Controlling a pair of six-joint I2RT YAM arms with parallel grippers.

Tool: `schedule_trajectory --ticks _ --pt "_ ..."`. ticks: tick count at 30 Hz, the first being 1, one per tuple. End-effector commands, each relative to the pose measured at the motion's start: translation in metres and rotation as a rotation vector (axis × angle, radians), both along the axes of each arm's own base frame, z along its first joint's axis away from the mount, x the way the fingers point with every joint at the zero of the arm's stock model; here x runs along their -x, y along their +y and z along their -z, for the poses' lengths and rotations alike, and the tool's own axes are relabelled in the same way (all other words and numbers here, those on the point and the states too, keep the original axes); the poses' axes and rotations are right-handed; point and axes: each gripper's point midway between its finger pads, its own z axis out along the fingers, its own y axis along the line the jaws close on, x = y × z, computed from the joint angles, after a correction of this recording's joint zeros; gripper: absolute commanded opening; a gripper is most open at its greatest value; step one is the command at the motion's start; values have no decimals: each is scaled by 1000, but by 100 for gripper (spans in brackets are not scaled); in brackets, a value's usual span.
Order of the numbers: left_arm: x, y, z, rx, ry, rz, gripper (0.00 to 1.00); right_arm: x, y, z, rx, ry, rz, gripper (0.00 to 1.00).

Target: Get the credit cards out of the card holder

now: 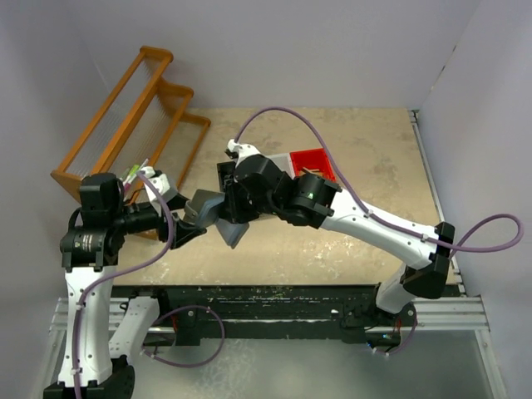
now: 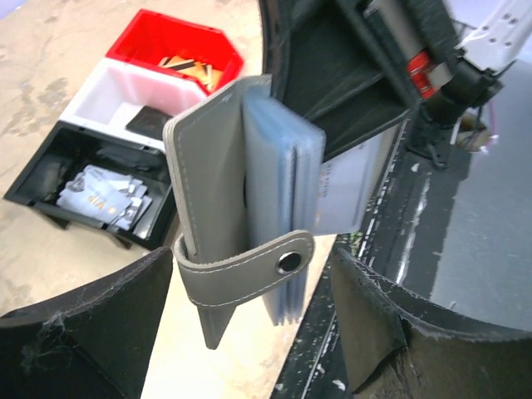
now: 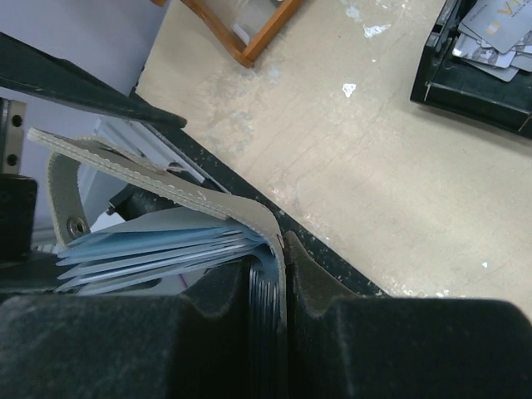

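Note:
The card holder (image 2: 212, 174) is a grey case with a snap strap (image 2: 249, 270) and pale blue plastic sleeves fanning out of it. It hangs in the air between the two arms (image 1: 232, 229). My right gripper (image 3: 283, 249) is shut on the holder's spine end (image 3: 166, 193), pinching the cover and sleeves. My left gripper (image 2: 252, 266) is open, with its fingers spread wide on either side of the holder's strap end and not touching it. Several pale credit cards (image 2: 104, 197) lie in the black bin (image 2: 41, 170); they also show in the right wrist view (image 3: 499, 33).
A white bin (image 2: 100, 87) holds a small black flat item (image 2: 150, 122). A red bin (image 2: 158, 37) holds tan wooden pieces. The three bins stand in a row mid-table (image 1: 312, 160). A wooden rack (image 1: 125, 116) stands at the back left. The tabletop lies under the holder.

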Motion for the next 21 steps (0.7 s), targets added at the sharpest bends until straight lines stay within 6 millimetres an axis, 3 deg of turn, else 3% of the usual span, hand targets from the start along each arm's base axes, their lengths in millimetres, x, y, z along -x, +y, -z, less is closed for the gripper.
schedule_trajectory --ticks 1,6,9,12,17,21 --pt "-19 7 -4 -33 -143 -62 78 1 8 -40 -82 -42 -10 0" --pt "-24 6 -1 -17 -86 -59 65 4 19 -45 -95 -46 -64 0" --pt "-23 2 -7 7 -57 -37 56 18 22 -42 -107 -14 -140 0" --pt "-11 -5 -16 45 -21 35 47 36 24 -48 -172 -33 -265 0" --pt "11 -20 -42 182 88 183 28 69 24 -76 -334 -97 -485 5" --pt "34 -27 -65 308 218 317 24 83 16 -95 -417 -155 -584 6"
